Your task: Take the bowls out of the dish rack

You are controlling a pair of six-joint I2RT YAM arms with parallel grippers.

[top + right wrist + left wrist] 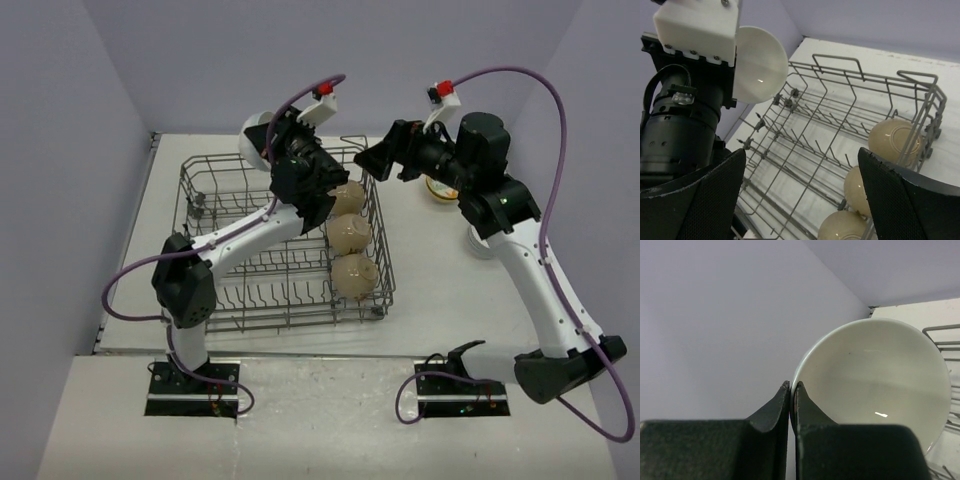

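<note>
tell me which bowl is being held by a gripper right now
The white bowl, pinched at its rim by the left gripper, clear of the rack; the three beige bowls stand on edge inside it.

Soft, even light is filling the scene from above, throwing only faint shadows beneath the dish rack (270, 300). Small glints are shining inside the white bowl (875, 385). Wrist views are looking slightly soft near their edges.

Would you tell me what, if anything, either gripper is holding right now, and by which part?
The left gripper pinches a white round ceramic bowl by its rim. The right gripper is open and holds nothing.
</note>
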